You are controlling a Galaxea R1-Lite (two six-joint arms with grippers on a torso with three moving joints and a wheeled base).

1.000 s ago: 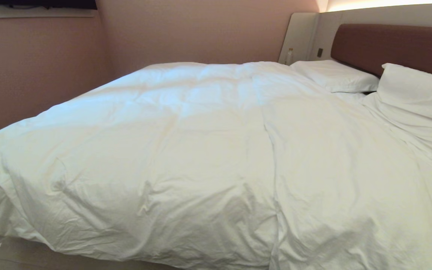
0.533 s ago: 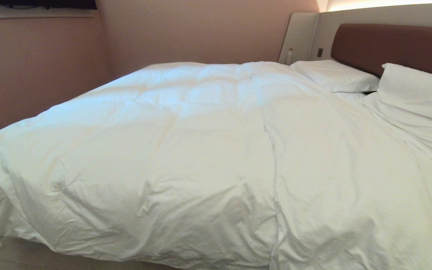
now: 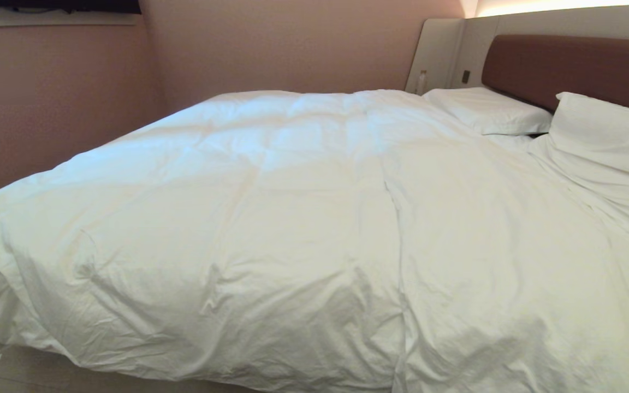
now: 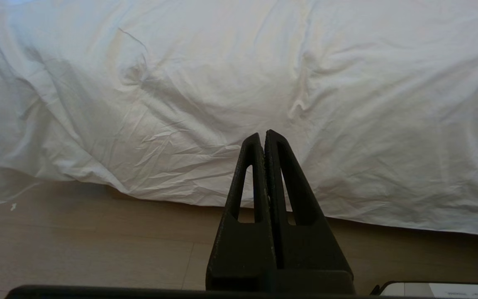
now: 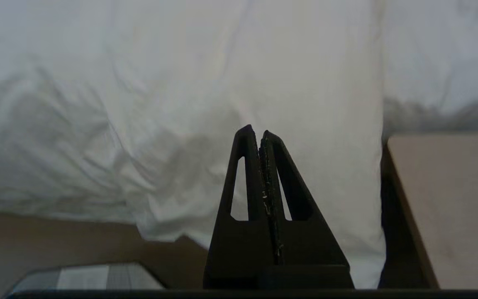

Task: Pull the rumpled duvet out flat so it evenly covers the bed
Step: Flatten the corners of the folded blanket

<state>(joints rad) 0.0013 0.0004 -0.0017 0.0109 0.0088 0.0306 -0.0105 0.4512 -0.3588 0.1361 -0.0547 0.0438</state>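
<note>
White cotton, creased and puffy, was spread over most of the bed (image 3: 565, 60): the duvet (image 3: 292, 218) lay across the mattress from the foot corner up toward the headboard (image 3: 576, 68), but not evenly. Near the headboard it was bunched and pulled aside, so that the two pillows (image 3: 489, 109) and a strip of sheet (image 3: 516, 141) beside them were left uncovered. A long ridge was seen running across the duvet, roughly parallel to the headboard, with finer wrinkles gathered along the near edge. That edge was draped over the bed's side, its hem hanging close to the floor (image 4: 77, 241), and lower at one corner than elsewhere.

The task was judged to be at its very start; nothing had been gripped, and the pulling and smoothing were all still to be done. A hold on the near hem or on the bunched corner by the headboard would probably be called for first.

The left gripper (image 4: 262, 135) was held low beside the bed, pointed at the hanging hem and apart from it, its fingers pressed together on nothing. The right gripper (image 5: 255, 131) was likewise closed and empty, aimed at the duvet's overhang further toward the headboard.
</note>
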